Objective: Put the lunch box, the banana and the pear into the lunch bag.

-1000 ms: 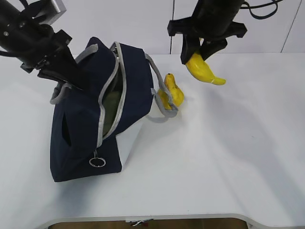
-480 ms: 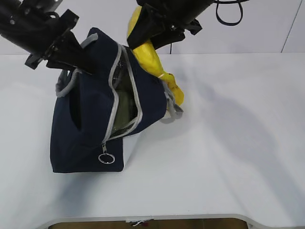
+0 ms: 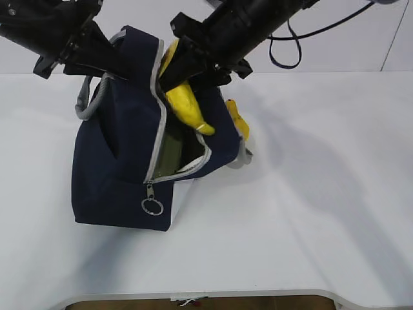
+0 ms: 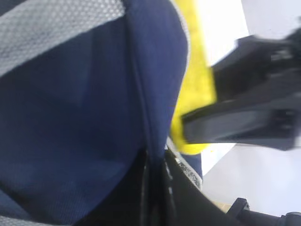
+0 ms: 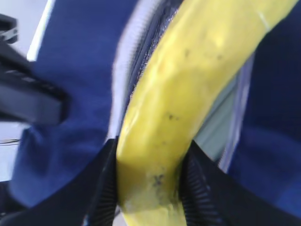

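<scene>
The navy lunch bag (image 3: 122, 161) stands on the table, its zipper mouth open toward the right. My left gripper (image 3: 106, 61) is shut on the bag's top fabric (image 4: 155, 155) and holds it up. My right gripper (image 3: 184, 64) is shut on the banana (image 3: 184, 106), whose lower end dips into the bag's mouth. The banana also shows in the right wrist view (image 5: 183, 108) and in the left wrist view (image 4: 197, 94). The pale green lunch box (image 3: 169, 155) shows inside the bag. The pear (image 3: 239, 123) lies on the table behind the bag's right side, partly hidden.
The bag's grey handles (image 3: 87, 103) hang at its left and right sides. The ring zipper pull (image 3: 151, 206) dangles at the front. White table (image 3: 310, 213) stretches to the right and front. A black cable (image 3: 303, 39) hangs behind the right arm.
My right gripper has carried the banana left from above the table into the bag's mouth. My left gripper has lifted the bag's top, opening the mouth wider.
</scene>
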